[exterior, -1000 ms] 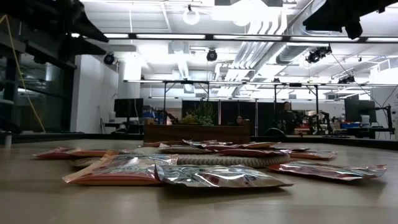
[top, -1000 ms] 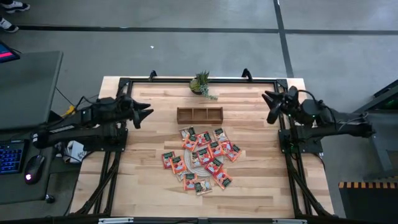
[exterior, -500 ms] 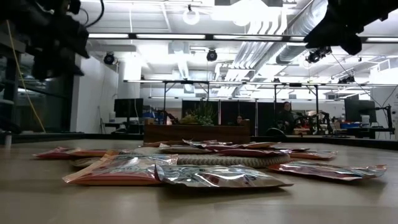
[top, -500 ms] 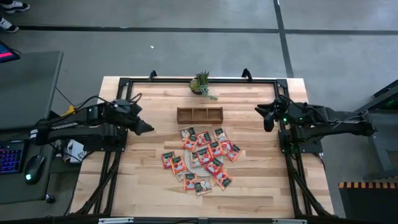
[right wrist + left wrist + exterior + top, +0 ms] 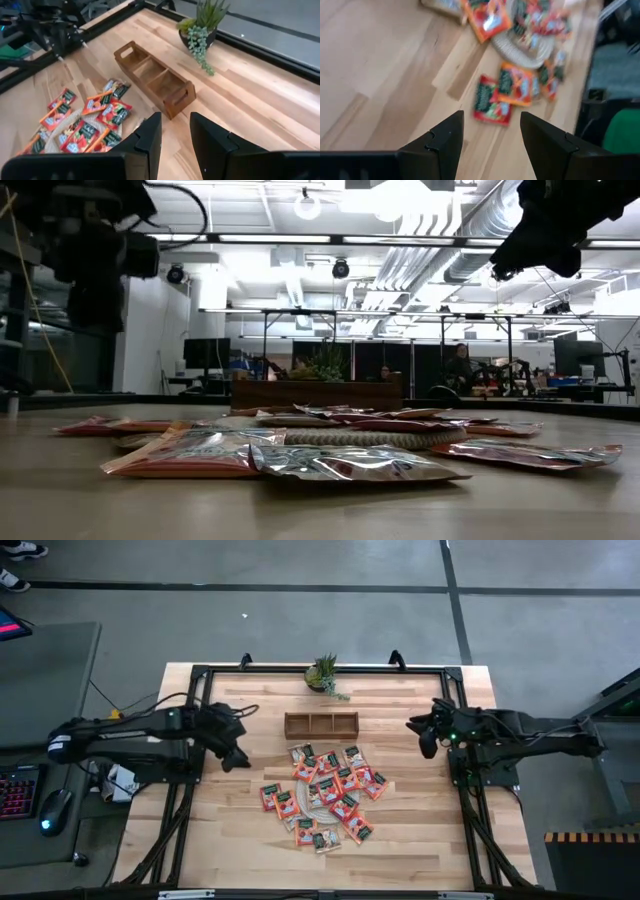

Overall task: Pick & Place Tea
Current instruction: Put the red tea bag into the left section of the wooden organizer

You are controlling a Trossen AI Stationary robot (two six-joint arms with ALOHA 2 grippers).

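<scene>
The tea sachets (image 5: 323, 796) lie in a loose heap on the wooden table (image 5: 420, 830), just in front of the brown wooden tray (image 5: 321, 725), spread over and around a round whitish woven mat (image 5: 318, 802) that shows only in small patches between them. The tray is a long box of three compartments, and none of the sachets lies inside it; the nearest ones sit just beside its front wall. Behind the tray, at the table's far edge, stands a small potted succulent (image 5: 324, 674) whose trailing stem hangs toward the tray without reaching it. The left gripper (image 5: 238, 750) hovers above bare wood to the left of the tray and heap, apart from both, its fingers spread with nothing between them; its wrist camera looks past the dark fingers (image 5: 442, 145) onto the heap's edge. The right gripper (image 5: 424, 736) hangs in the air to the right of the tray, well clear of it, its fingers (image 5: 148, 140) standing slightly apart on nothing. Between each gripper and the heap the wood is bare. A black frame (image 5: 300, 670) runs round the table's edges.
</scene>
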